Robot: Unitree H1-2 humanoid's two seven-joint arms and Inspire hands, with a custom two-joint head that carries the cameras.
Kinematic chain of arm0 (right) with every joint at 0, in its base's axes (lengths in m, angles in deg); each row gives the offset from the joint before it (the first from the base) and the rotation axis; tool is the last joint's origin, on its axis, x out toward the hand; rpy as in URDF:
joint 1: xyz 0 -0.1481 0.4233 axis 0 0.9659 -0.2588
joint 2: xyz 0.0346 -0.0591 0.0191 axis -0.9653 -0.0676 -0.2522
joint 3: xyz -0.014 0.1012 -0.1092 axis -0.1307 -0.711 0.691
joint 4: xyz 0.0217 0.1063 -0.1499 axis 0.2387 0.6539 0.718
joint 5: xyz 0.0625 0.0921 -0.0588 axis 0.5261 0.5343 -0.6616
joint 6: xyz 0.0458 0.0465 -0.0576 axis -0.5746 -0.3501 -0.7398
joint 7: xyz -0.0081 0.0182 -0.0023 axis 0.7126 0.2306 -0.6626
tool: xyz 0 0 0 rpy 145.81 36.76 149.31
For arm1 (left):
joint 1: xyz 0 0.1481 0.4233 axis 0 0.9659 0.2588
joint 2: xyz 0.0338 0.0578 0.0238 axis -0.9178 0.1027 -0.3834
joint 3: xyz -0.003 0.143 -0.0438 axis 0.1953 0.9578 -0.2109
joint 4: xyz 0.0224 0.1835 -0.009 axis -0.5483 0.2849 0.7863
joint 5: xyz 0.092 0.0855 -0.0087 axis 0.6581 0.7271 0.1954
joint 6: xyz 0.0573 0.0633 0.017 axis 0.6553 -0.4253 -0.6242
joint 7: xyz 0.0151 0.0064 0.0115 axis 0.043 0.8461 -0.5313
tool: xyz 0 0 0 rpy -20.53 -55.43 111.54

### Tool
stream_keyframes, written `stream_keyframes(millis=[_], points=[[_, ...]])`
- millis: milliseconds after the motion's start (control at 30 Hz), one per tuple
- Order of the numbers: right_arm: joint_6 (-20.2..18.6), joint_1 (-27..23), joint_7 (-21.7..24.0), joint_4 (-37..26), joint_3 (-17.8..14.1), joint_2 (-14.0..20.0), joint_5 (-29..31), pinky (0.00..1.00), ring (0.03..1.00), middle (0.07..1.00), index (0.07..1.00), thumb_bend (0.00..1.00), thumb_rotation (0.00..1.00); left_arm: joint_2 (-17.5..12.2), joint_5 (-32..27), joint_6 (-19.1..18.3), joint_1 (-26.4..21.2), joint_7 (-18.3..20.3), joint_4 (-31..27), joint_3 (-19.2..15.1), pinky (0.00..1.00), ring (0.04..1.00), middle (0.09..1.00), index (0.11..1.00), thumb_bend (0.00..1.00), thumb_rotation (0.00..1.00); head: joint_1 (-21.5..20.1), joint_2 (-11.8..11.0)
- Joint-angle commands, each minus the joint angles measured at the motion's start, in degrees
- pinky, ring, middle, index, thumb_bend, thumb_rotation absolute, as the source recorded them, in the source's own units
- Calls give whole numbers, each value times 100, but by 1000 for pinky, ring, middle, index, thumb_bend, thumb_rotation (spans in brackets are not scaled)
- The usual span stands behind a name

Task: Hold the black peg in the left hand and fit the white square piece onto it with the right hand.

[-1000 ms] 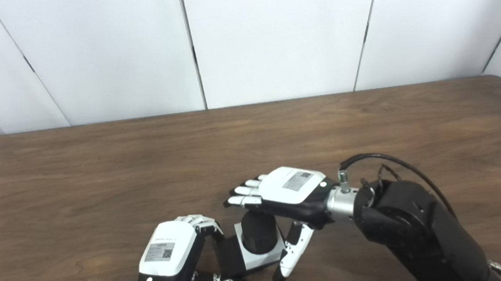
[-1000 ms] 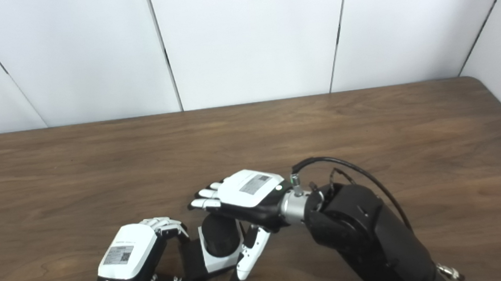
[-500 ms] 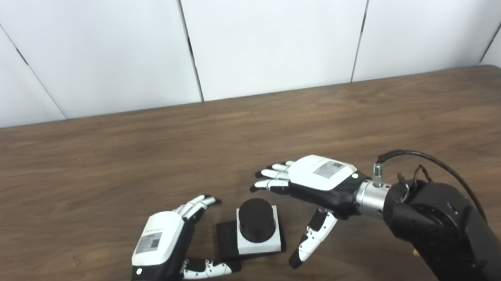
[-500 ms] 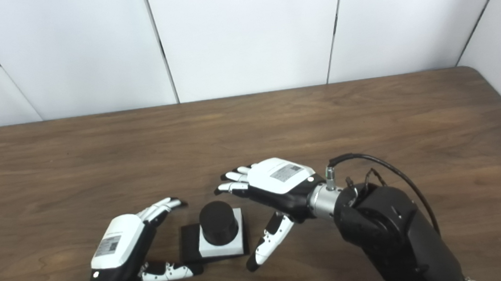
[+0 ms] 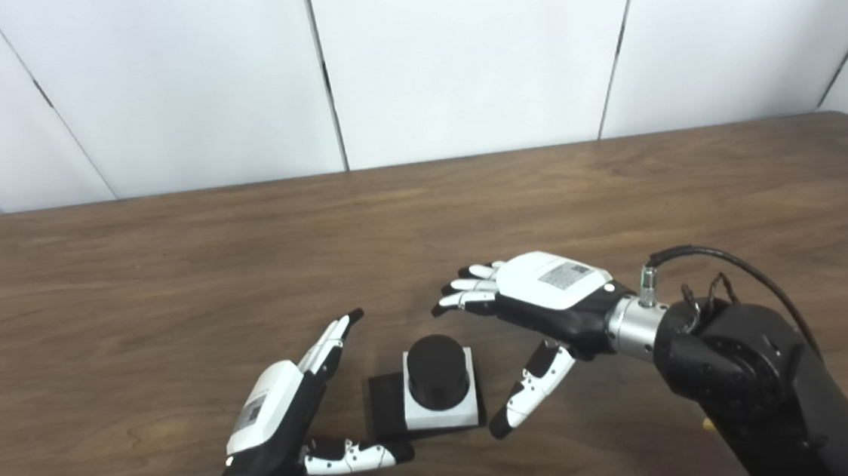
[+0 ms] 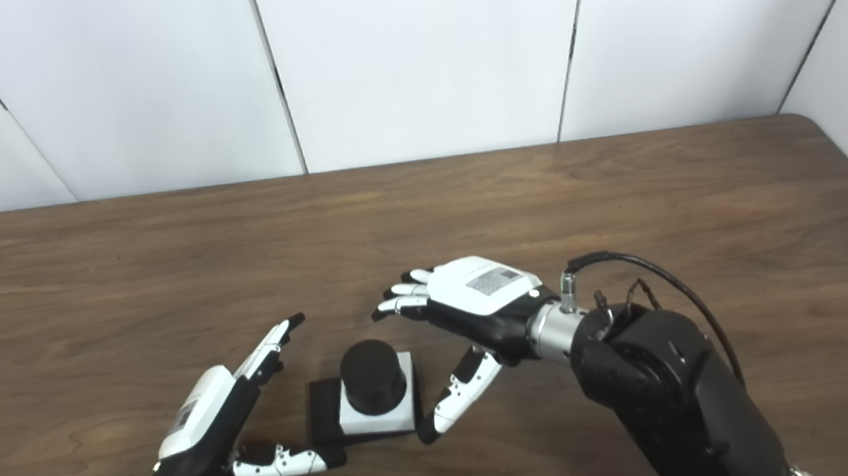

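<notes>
Nearest the table's front edge, the left hand (image 5: 276,420) lay with its fingers spread and straightened, holding nothing, its thumb stretched along the wood toward the black base plate (image 5: 386,415). A second earlier that hand had been curled about the assembly; it had since let go and opened out. Just beyond the thumb stood the black peg (image 5: 437,369), upright, with the white square piece (image 5: 441,412) already seated around its foot and resting over the dark base. Both sat free on the wooden table (image 5: 171,288), touched by neither hand as far as the views showed, though the left thumb tip lay at or just beside the base plate's edge. Farther back and to the right, the right hand (image 5: 542,300) hovered palm down with fingers apart and thumb hanging, empty too, having lifted off the peg and drawn away. That release suggested the fitting was done and the hands were retreating. Only a small yellow thing, mostly hidden by the right forearm, also lay on the table, and behind the table rose the plain white wall panels (image 5: 470,53)
</notes>
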Motion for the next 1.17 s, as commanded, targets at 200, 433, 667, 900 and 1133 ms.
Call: stream_keyframes(millis=[200,433,667,900,1133], points=[[-739,246,-545,62,-956,2,1366,957,1000,983,949,893,774,448,-2259,160,248,-15,128,-737,939,976,997,1000,1000,427,9,-80],[-736,1229,-1524,207,-1699,-104,2353,920,997,1000,999,720,991,851,-2276,881,486,-687,344,-1290,894,910,952,1000,975,693,-120,-184],[-873,1960,-2568,203,-2124,-760,3143,907,975,998,999,597,1000,1021,-3236,680,623,-724,446,-1575,992,961,982,1000,743,991,-214,-249],[-598,2503,-3381,253,-2259,-1332,3855,990,999,1000,986,486,1000,1088,-3222,1049,747,-1009,577,-1656,1000,994,1000,1000,680,1000,-303,-267],[-156,2919,-4147,321,-2176,-1560,4349,1000,1000,1000,978,470,1000,1095,-3424,1432,721,-1136,858,-1715,1000,1000,1000,1000,680,1000,-332,-258]])
